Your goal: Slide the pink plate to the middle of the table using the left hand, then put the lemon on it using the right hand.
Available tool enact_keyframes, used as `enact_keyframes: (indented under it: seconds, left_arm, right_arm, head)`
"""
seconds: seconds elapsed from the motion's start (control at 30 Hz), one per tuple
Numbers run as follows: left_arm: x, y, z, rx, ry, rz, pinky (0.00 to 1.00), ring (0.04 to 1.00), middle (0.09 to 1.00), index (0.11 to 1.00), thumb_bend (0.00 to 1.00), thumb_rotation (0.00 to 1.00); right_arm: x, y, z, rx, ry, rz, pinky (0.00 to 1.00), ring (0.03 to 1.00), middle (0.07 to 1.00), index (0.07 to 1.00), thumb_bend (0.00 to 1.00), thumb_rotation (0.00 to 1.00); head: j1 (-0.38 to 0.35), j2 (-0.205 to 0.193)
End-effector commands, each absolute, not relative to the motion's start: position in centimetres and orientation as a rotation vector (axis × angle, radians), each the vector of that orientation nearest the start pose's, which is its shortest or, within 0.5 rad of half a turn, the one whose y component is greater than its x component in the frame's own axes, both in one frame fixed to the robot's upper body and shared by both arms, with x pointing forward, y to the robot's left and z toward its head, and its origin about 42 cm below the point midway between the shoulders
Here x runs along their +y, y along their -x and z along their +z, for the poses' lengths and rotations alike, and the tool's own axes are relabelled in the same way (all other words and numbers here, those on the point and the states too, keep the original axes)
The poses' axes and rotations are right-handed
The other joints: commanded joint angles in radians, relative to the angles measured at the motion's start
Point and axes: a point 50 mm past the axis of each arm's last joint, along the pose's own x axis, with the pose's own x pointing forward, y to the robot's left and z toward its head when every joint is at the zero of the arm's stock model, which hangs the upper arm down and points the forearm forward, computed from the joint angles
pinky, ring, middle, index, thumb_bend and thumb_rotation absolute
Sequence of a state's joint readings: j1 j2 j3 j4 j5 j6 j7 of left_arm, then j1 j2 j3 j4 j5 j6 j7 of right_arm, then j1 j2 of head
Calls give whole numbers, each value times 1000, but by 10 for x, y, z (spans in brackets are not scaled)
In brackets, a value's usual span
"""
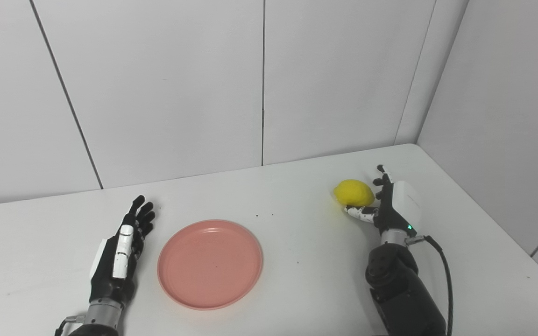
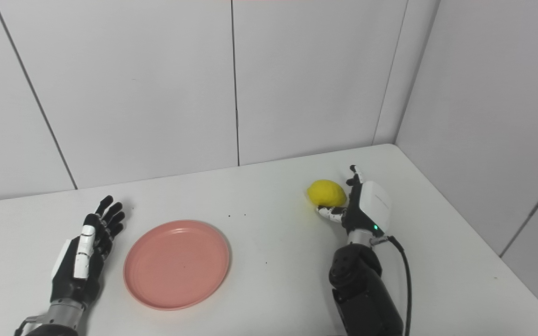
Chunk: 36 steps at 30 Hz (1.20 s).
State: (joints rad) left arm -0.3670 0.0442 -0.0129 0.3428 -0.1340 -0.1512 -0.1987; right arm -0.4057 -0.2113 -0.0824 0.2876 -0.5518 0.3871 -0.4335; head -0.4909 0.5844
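A pink plate (image 1: 210, 264) lies flat on the white table (image 1: 297, 298), left of centre. The left hand (image 1: 120, 254) rests beside it, fingers spread, holding nothing. Far right, the right hand (image 1: 390, 205) cups a yellow lemon (image 1: 354, 192).

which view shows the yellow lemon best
The right eye view, narrowly: the round yellow lemon sits nearer the picture's middle there, with its left and top sides unobstructed. The left eye view shows the same fruit, equally sharp. In both, the right robot hand covers its right and lower edge.
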Motion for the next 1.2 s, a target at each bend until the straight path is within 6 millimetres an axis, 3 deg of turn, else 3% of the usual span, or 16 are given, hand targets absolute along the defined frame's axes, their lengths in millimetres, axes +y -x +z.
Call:
enact_keyframes:
  seconds: [0.0, 0.07, 0.2, 0.33, 0.4, 0.57, 0.77, 0.93, 1.03, 1.17]
  left_arm:
    - [186, -394, 130, -179, 66, -279, 966, 947, 941, 936, 551, 1000]
    - [186, -393, 130, -178, 69, -279, 965, 947, 940, 936, 548, 1000]
    - [186, -393, 131, -177, 66, -281, 971, 950, 944, 939, 548, 1000]
    - [185, -392, 131, -177, 66, -280, 970, 950, 944, 939, 547, 1000]
    - [185, -392, 132, -176, 67, -277, 968, 950, 945, 942, 546, 1000]
    - [185, -392, 132, -176, 69, -276, 969, 952, 946, 943, 538, 1000]
    - [185, -393, 132, -176, 74, -277, 970, 954, 947, 943, 530, 1000]
    - [185, -393, 132, -177, 72, -275, 973, 954, 947, 941, 537, 1000]
    - [185, -392, 132, -177, 69, -266, 956, 943, 938, 931, 532, 1000]
    - [185, -392, 132, -176, 74, -268, 959, 945, 939, 935, 532, 1000]
  right_arm:
    - [-310, -413, 176, 47, 744, -653, 310, 434, 516, 795, 519, 0]
    - [-311, -412, 175, 50, 753, -660, 272, 421, 516, 752, 519, 0]
    - [-310, -409, 174, 52, 755, -657, 294, 406, 531, 649, 517, 0]
    - [-308, -408, 172, 60, 758, -647, 268, 403, 526, 622, 518, 0]
    - [-307, -407, 169, 66, 756, -637, 207, 414, 506, 620, 524, 0]
    - [-305, -406, 166, 64, 754, -617, 276, 411, 526, 616, 518, 0]
    - [-303, -406, 165, 52, 759, -625, 195, 405, 508, 615, 521, 0]
    - [-302, -405, 166, 0, 749, -658, 150, 407, 500, 564, 523, 0]
    - [-302, -404, 165, -41, 721, -683, 179, 403, 502, 499, 517, 0]
    - [-302, -403, 166, -79, 724, -710, 189, 403, 502, 485, 518, 0]
  head:
    - [1, 0]
    - [2, 0]
    - [5, 5]
    - [11, 7]
    - [9, 6]
    - [12, 8]
    - [13, 7]
    - [12, 7]
    - [11, 5]
    - [11, 7]
